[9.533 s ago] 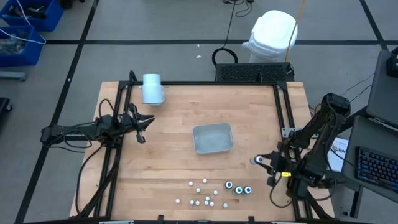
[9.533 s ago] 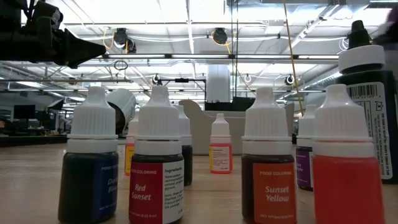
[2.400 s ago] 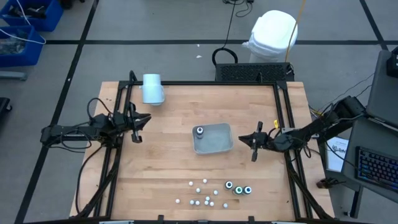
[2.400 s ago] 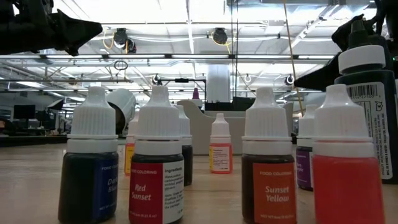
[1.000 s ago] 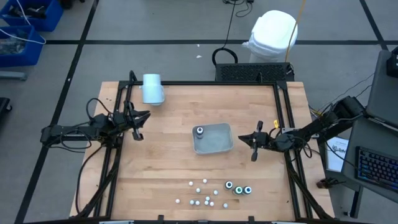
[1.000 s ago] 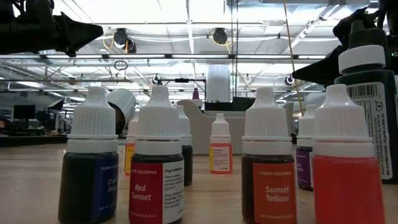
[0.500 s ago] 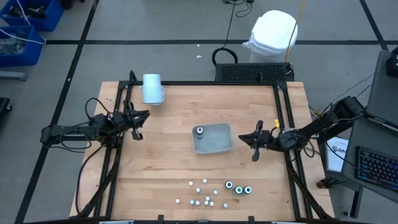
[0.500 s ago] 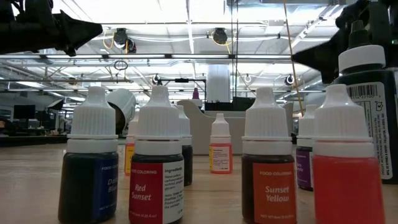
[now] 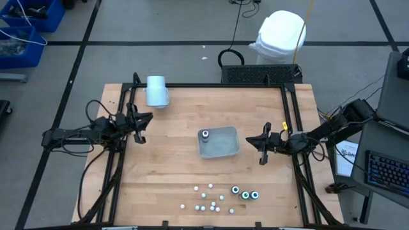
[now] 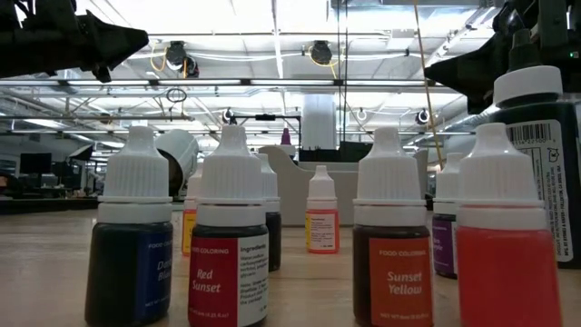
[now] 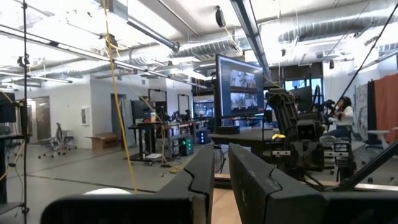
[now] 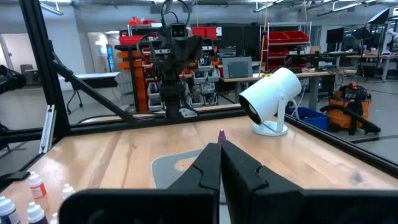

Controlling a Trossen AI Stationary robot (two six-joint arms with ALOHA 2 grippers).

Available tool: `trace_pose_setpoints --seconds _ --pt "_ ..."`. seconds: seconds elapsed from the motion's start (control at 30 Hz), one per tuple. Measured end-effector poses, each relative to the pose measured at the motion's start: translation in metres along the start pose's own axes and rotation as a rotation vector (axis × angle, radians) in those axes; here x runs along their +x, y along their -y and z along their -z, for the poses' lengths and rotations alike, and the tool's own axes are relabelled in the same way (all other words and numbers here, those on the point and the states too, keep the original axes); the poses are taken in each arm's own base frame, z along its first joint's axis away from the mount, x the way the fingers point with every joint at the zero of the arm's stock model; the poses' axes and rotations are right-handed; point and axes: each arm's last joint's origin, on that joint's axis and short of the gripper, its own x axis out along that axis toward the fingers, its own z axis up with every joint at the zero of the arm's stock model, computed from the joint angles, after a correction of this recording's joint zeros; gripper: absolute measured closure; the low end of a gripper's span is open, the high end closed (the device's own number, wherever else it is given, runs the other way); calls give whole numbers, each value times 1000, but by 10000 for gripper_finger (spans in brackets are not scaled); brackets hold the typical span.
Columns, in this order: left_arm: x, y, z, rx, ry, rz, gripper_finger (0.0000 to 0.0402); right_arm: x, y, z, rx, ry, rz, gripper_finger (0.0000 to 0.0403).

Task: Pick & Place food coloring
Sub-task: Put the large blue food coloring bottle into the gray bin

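Plastic, small and light: likely easy to tip, smooth-sided, best pinched across the body just under the white cap. Food coloring (image 9: 217, 196) clustered at lower centre of the high view, one bottle (image 9: 204, 135) already standing in the tray (image 9: 223, 145) mid-frame. Right gripper (image 9: 262, 145) just right of the tray, clenched and empty. Left gripper (image 9: 137, 123) waiting centre left, nearly closed, holding nothing.

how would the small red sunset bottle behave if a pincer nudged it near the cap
The Red Sunset bottle stands upright, tall and narrow with a high white cap, so a nudge up there would probably tip it. It looks like a small plastic dropper, likely light. Other bottles crowd beside it, so it might knock them over.
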Motion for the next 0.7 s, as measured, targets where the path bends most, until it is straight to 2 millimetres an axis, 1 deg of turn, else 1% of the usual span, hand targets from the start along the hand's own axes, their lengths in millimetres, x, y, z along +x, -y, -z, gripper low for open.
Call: trace_pose_setpoints --seconds 0.37,0.7 --pt "0 0 0 -4 0 0 346 2 4 2 17 -13 31 399" --pt "0 0 0 14 0 0 346 3 6 4 -2 -34 41 399"
